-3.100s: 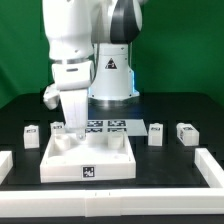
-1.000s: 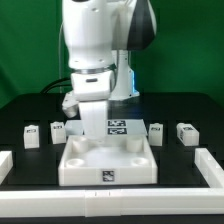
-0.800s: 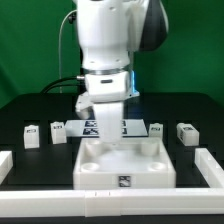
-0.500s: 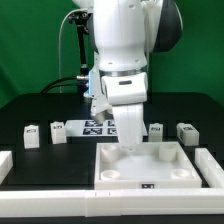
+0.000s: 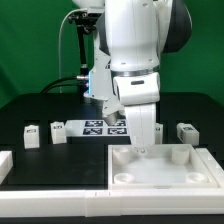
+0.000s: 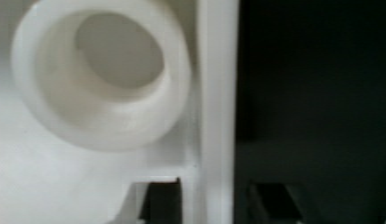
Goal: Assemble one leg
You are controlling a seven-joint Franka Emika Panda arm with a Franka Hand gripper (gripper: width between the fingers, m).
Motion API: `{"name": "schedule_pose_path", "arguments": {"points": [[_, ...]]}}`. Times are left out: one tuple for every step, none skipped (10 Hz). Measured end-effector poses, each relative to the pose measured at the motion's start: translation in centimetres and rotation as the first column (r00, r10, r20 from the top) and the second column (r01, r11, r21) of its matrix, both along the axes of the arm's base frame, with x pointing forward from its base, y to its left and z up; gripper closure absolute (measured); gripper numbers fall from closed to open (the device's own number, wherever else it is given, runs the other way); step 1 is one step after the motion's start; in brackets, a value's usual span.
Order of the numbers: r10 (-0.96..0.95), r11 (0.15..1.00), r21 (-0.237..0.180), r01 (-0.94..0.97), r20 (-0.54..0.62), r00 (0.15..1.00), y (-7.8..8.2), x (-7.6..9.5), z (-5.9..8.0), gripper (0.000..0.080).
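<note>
My gripper (image 5: 141,146) is shut on the back wall of the large white square tabletop (image 5: 150,179), which lies at the front on the exterior view's right. In the wrist view the tabletop's wall (image 6: 211,120) runs between my two dark fingers (image 6: 160,202), beside a round corner socket (image 6: 105,72). Three small white legs with tags lie behind: two on the exterior view's left (image 5: 32,136) (image 5: 58,131) and one on the right (image 5: 186,132). A fourth leg is hidden behind my arm.
The marker board (image 5: 102,126) lies behind the tabletop near the robot base. A low white rail runs along the front (image 5: 50,180), with ends at the exterior view's left (image 5: 5,162) and right (image 5: 217,165). The tabletop sits close to the right rail.
My gripper has dragged the tabletop from the exterior view's left-middle to the front right corner, up to the rails. The legs and the marker board have not moved.
</note>
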State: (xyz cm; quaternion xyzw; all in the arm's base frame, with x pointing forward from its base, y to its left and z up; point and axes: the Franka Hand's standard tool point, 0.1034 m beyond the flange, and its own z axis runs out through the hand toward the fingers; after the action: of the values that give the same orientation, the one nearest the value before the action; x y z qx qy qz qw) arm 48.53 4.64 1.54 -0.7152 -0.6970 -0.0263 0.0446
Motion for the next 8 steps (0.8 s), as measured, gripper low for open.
{"name": "schedule_pose_path", "arguments": {"points": [[0.000,1.000,0.000,0.000,0.000,1.000,-0.01,0.00,0.00,0.0510],[-0.001,1.000,0.000,0.001,0.000,1.000,-0.03,0.00,0.00,0.0374],[-0.001,1.000,0.000,0.001,0.000,1.000,-0.06,0.00,0.00,0.0374],[-0.001,1.000,0.000,0.001,0.000,1.000,-0.07,0.00,0.00,0.0212],[-0.002,1.000,0.000,0.002,0.000,1.000,-0.08,0.00,0.00,0.0169],[-0.002,1.000,0.000,0.002,0.000,1.000,-0.09,0.01,0.00,0.0169],[-0.002,1.000,0.000,0.002,0.000,1.000,-0.10,0.01,0.00,0.0153],[-0.002,1.000,0.000,0.002,0.000,1.000,-0.11,0.01,0.00,0.0151]]}}
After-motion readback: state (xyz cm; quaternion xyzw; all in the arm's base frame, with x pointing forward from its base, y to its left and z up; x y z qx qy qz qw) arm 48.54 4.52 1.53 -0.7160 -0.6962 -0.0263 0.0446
